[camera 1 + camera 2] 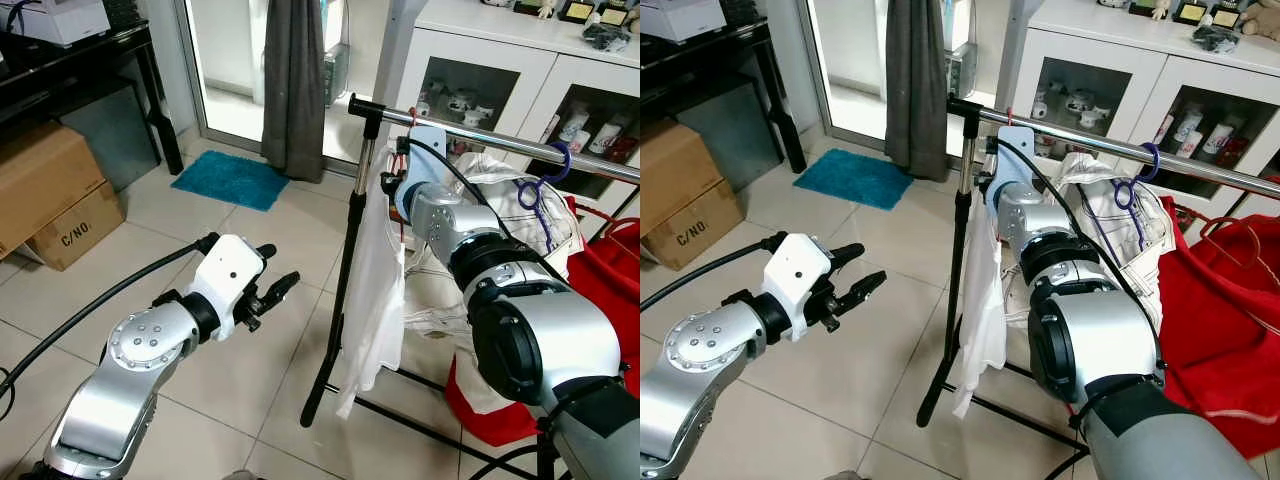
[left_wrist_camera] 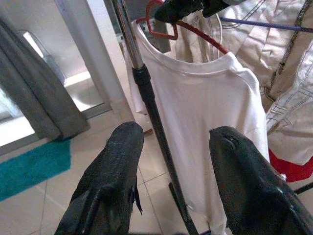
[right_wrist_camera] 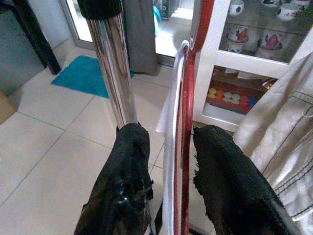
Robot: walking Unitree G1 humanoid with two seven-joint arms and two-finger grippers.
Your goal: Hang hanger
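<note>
A red hanger (image 3: 186, 147) carries a white T-shirt (image 1: 375, 290) at the left end of the clothes rack's chrome rail (image 1: 480, 135). It hangs beside the upright post (image 3: 110, 63). My right gripper (image 3: 171, 142) is up at the hanger with its fingers open, and the red wire runs between them close to one finger. The hanger's hook leaves the top of the right wrist view, so its seat on the rail is hidden. My left gripper (image 1: 280, 265) hovers open and empty above the floor, left of the rack and pointed at the shirt (image 2: 215, 107).
A purple hanger (image 1: 540, 185) holds a beige jacket (image 1: 500, 200) further along the rail. A red bag (image 1: 600, 260) sits behind it. A white glass-door cabinet (image 1: 480, 60), a grey curtain (image 1: 292, 80), a teal mat (image 1: 230, 178) and cardboard boxes (image 1: 50, 190) ring the tiled floor.
</note>
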